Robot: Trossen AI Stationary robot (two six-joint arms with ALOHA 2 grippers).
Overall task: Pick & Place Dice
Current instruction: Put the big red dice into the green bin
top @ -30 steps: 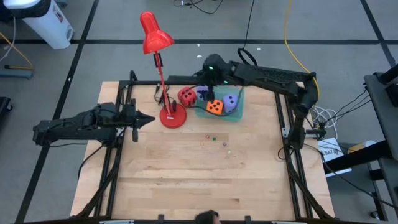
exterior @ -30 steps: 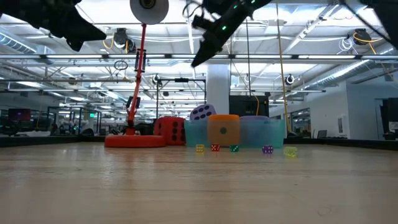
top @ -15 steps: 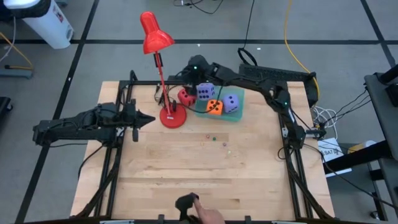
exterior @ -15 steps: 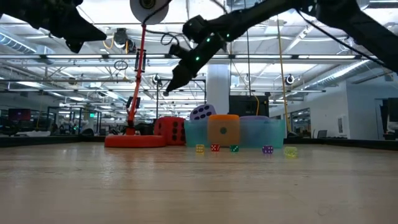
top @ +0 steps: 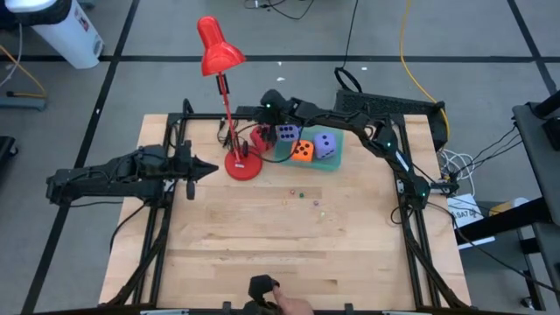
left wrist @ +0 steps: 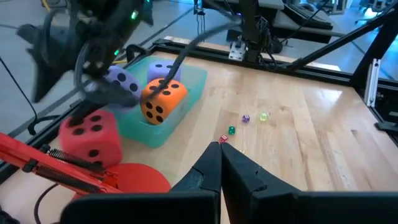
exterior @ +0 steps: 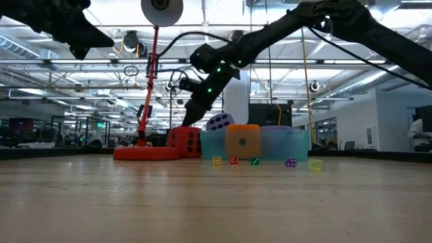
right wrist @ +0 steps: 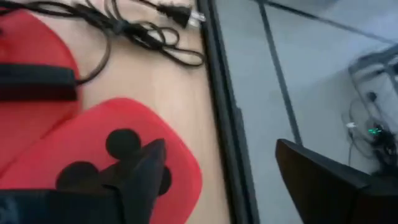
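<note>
The red die rests on the table between the red lamp's base and the teal tray. In the tray sit a purple die, an orange die and a lavender die. My right gripper is open and low over the red die, slanting down from the table's right. One finger stands in front of the die's top face, the other beyond its far side. My left gripper is shut, held above the table's left side, holding nothing. My right gripper is open at the red die's top. One finger overlaps the pipped top face and the other stands off past the die's edge. I cannot tell whether a finger touches the die, which sits flat on the table.
The lamp's stem and cord stand close beside the red die. Several tiny dice lie on the wood in front of the tray. A person's hand shows at the near edge. The table's near half is bare wood.
My right gripper has come down and toward the table's left, from high above the tray to just over the red die. The dice have kept still. A person's hand has come into view at the near edge.
</note>
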